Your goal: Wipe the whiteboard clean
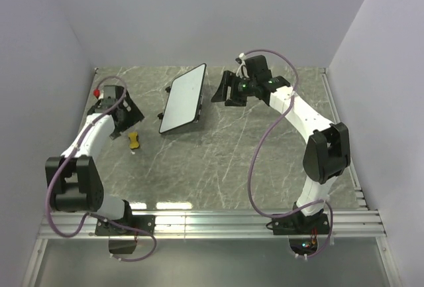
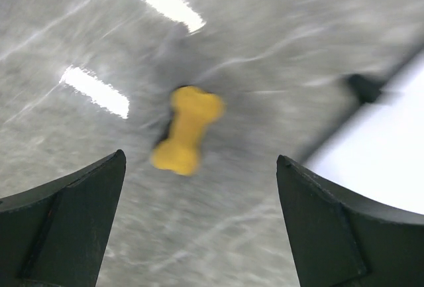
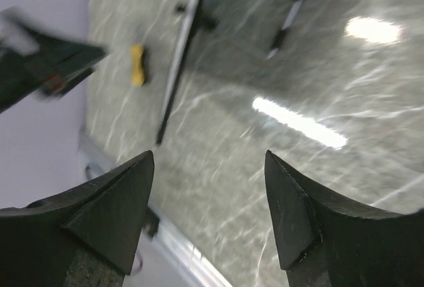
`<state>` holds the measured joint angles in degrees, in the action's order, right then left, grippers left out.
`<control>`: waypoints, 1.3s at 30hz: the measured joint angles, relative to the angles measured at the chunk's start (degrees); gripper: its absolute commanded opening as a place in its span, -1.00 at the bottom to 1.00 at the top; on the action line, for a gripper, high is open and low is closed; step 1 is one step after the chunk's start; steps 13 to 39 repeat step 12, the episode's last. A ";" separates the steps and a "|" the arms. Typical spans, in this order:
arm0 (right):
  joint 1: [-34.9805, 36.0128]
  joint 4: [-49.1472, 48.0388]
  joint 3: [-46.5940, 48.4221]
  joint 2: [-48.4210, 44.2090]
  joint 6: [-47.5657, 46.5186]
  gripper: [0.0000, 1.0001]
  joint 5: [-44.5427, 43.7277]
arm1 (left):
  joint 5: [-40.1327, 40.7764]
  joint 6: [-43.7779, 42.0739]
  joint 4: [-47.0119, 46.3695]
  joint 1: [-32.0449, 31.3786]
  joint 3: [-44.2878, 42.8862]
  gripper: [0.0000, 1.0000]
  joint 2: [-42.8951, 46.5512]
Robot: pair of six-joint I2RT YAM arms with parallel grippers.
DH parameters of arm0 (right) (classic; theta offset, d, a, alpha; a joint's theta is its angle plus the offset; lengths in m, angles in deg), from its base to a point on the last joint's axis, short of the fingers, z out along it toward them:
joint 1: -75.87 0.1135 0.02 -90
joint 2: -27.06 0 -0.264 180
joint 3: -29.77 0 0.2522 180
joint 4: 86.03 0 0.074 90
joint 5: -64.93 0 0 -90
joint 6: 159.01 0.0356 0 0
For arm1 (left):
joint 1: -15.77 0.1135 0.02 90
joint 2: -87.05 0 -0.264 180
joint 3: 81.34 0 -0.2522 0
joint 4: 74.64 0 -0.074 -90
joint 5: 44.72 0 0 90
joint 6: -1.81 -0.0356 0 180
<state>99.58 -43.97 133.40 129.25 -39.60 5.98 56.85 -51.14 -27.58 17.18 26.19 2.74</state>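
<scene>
The whiteboard lies tilted on the marble table at the back centre, its white face blank; its corner shows in the left wrist view and its thin edge in the right wrist view. A small yellow-black eraser lies to the board's left, also in the left wrist view and the right wrist view. My left gripper is open and empty, just above and left of the eraser. My right gripper is open and empty, just right of the board's top right corner.
The marble table is walled at the back and both sides. A metal rail runs along the near edge by the arm bases.
</scene>
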 measured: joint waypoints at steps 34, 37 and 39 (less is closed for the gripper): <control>0.50 -1.68 1.66 -0.74 3.85 0.48 -14.60 | -8.26 -3.50 3.54 -0.15 -16.98 0.99 8.20; 0.50 -1.68 1.66 -0.74 3.85 0.48 -14.60 | -8.26 -3.50 3.54 -0.15 -16.98 0.99 8.20; 0.50 -1.68 1.66 -0.74 3.85 0.48 -14.60 | -8.26 -3.50 3.54 -0.15 -16.98 0.99 8.20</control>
